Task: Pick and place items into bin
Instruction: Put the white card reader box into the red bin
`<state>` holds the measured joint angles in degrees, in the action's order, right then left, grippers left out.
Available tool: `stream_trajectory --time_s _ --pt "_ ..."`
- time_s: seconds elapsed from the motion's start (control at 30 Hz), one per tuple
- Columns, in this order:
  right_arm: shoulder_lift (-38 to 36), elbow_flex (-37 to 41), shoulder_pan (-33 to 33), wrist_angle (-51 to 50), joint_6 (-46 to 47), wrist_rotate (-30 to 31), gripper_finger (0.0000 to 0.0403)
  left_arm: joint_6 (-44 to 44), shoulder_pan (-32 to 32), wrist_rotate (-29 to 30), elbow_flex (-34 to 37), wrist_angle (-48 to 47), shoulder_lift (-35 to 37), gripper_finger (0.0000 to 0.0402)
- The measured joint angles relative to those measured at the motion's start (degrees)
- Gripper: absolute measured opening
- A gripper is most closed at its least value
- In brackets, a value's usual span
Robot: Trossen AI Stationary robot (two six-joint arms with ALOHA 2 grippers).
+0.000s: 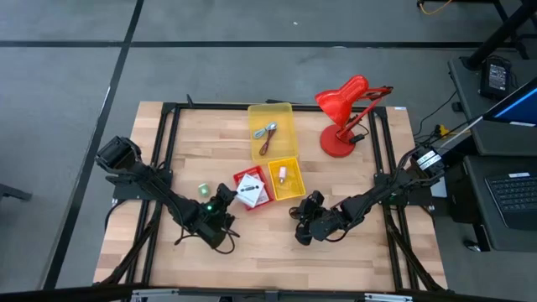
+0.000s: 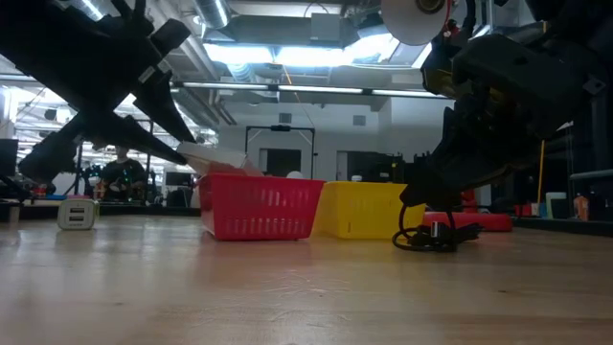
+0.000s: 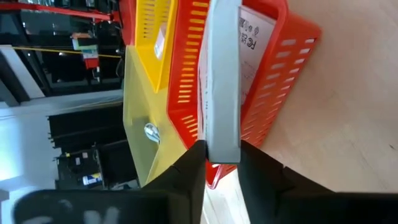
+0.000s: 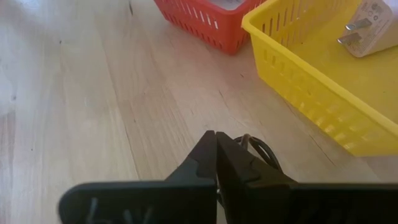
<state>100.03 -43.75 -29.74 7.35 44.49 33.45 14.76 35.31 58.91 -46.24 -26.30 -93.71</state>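
My left gripper is shut on a white printed packet at the left rim of the small red basket. A second white printed packet lies inside that basket. My right gripper is low on the table, in front of the yellow basket, shut at the black cable. The coil rests on the wood. A tiny green piece sits on the table left of the red basket. My left gripper pinches the white packet by its near end between the two fingers, which lie along its length. The packet is seen edge-on, lifted clear of the table and reaching out over the red basket's rim. My right gripper comes slanting down from the table's right, its fingertips closed at the edge of the cable coil. The fingers hide the place of contact. A strand rises to them while the coil stays on the table.
A larger translucent yellow bin behind the baskets holds a dark red cord and a bundled light blue-grey cable. A white plug lies in the yellow basket. The red desk lamp stands at the far right. Bare wood lies toward the near edge.
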Motion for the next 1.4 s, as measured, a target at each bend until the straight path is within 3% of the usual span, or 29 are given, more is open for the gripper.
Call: stream_trajectory --time_s 0.2,0.43,0.73,1.07,1.4 --pt "0.0 0.0 0.0 0.0 0.0 0.0 0.0 0.0 0.0 0.9 0.0 0.2 0.0 0.0049" --pt "0.0 0.0 0.0 0.0 0.0 0.0 0.0 0.0 0.0 5.7 -0.4 0.8 0.0 0.0048" --pt "0.0 0.0 0.0 0.0 0.0 0.0 0.0 -0.6 0.0 5.9 -4.4 -0.2 0.0 0.0045" --pt "0.0 0.0 0.0 0.0 0.0 0.0 0.0 -18.4 -0.2 1.8 -9.2 -16.8 0.0 0.0043" --pt "0.0 0.0 0.0 0.0 0.0 0.0 0.0 -27.5 -3.5 -4.9 -14.3 -20.6 0.1 0.0042"
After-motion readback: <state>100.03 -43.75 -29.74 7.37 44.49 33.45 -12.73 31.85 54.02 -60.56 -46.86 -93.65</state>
